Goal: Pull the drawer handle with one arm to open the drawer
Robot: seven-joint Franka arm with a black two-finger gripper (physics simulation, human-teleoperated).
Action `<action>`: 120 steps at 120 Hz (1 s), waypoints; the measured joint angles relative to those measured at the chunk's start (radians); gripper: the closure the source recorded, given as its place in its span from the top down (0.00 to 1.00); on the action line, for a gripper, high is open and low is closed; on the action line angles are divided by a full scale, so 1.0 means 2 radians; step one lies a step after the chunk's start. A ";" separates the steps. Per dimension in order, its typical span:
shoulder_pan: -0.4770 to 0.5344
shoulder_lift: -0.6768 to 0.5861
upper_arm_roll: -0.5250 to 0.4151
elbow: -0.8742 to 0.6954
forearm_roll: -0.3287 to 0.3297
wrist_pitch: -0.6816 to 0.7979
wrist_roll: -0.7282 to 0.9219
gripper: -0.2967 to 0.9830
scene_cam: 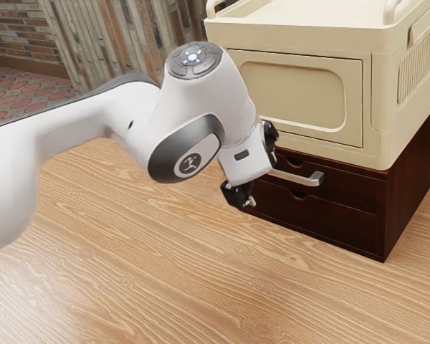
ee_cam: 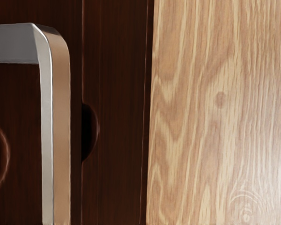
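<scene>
Handle point(scene_cam: 316, 179), a bent bar of silver metal, stands out from the upper dark-brown wooden drawer point(scene_cam: 351, 188), towards the exterior view's right of the tabletop point(scene_cam: 165, 251). The gripper point(scene_cam: 262, 179) is at the handle's far-left part, its black fingers wide apart, one above the bar's line and one below; the hand hides whether either touches it. So the reach looks largely done, I'd judge, but the drawer front sits level with the dark-brown wooden cabinet point(scene_cam: 416, 172) and no opening shows. Left to do: close on the bar, then pull straight out from the cabinet (the actual job, after all).

Counted: one handle, one cabinet, two drawers, the lower dark-brown wooden drawer point(scene_cam: 344, 223) being shut and without a bar; two half-round notches, one per drawer; one cream plastic box point(scene_cam: 294, 93) on the cabinet; one white arm point(scene_cam: 79, 129).
</scene>
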 joint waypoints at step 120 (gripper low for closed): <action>0.013 0.053 -0.004 0.000 -0.004 0.068 0.023 0.79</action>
